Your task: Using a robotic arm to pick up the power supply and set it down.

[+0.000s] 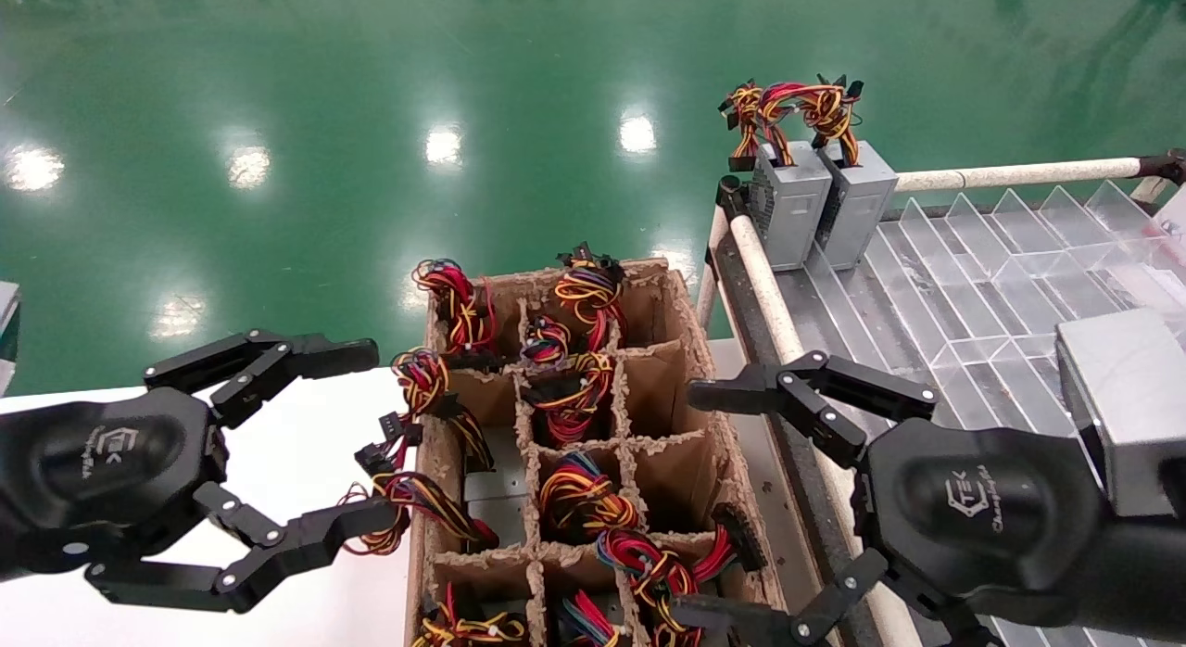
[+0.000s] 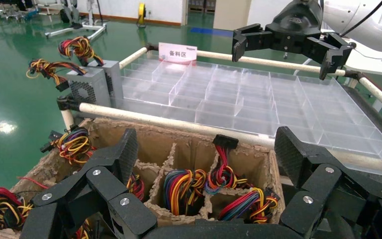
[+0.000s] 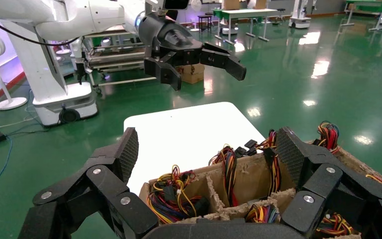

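Two end effectors hover over a divided cardboard box [image 1: 701, 348], one at each side, both with fingers spread wide and nothing between them. Right end effector [image 1: 690, 503], on the arm carrying a silver-grey block [image 1: 1123, 408], sits at the box's right edge, between the box and a clear plastic tray [image 1: 973, 285]. Left end effector [image 1: 380, 434] sits at the box's left edge, above a white bench [image 1: 296, 452]. Power supply [image 1: 649, 559] rests in a box cell just beside the right end effector. Only its loop of red, yellow, black and blue wires shows, and its metal body is hidden by the dividers. Other cells hold similar wire bundles. Two grey metal boxes [image 1: 820, 211] with red-orange-yellow wires stand upright, with a narrow gap between them, at the tray's far left corner. Floor [image 1: 371, 91] is glossy green.
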